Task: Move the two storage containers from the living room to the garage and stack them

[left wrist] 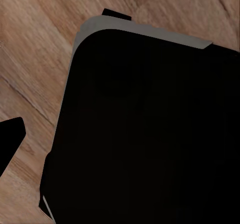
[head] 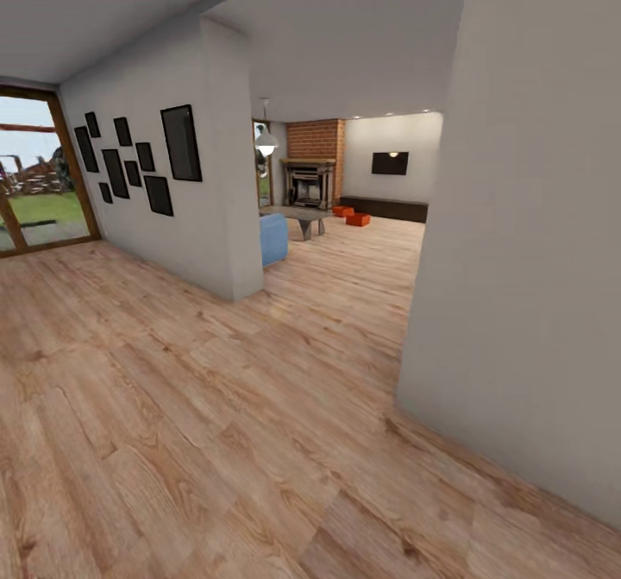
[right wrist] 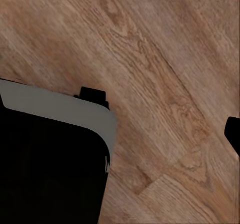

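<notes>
Head view showed us two storage containers (head: pixel 352 216) far off on the living room floor by the fireplace (head: pixel 309 183); we judged them light, rim-gripped. Jaws' state: untellable.

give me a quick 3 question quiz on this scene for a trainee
1. True or false: the two orange bins sit on the wood floor in the far room.
2. What stands behind the bins? A. brick fireplace B. fridge C. bed
3. Fill in: the wall on the left holds a group of black ____.

Key: 1 true; 2 A, the brick fireplace; 3 picture frames.
</notes>
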Robot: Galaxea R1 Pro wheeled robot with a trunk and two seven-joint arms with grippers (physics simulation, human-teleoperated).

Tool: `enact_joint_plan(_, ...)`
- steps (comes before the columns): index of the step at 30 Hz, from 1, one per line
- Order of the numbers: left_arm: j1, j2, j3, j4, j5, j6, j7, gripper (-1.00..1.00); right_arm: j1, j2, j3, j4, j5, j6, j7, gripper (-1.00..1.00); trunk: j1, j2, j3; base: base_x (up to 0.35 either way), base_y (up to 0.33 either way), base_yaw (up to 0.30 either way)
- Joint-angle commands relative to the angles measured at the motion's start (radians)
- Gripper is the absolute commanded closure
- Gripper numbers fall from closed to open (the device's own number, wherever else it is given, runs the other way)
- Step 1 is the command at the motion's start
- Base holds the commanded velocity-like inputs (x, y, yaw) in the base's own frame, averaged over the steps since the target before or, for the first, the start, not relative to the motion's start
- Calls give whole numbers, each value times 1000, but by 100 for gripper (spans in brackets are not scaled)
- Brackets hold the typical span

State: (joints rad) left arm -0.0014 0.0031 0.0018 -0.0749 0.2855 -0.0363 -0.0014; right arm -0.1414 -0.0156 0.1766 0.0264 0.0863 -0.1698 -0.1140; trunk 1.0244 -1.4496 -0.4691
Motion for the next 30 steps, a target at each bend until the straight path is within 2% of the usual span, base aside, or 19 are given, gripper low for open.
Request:
enact_joint_plan(1, 0, 0, 0, 0, 4, -2, 0, -100, -1, 0, 3, 3, 8, -4, -6, -100, 1, 0, -1, 326, 0, 300)
enact_joint_plan(8, 0, 0, 0, 0, 4, -2, 0, -100, -1, -4, 3, 3, 7, -2, -5, -100, 1, 0, -1, 326, 0, 173)
enact_joint_plan(30, 0, 0, 0, 0, 4, -2, 0, -100, -1, -8, 11, 3, 23, -2, -6, -100, 1, 0, -1, 326, 0, 4)
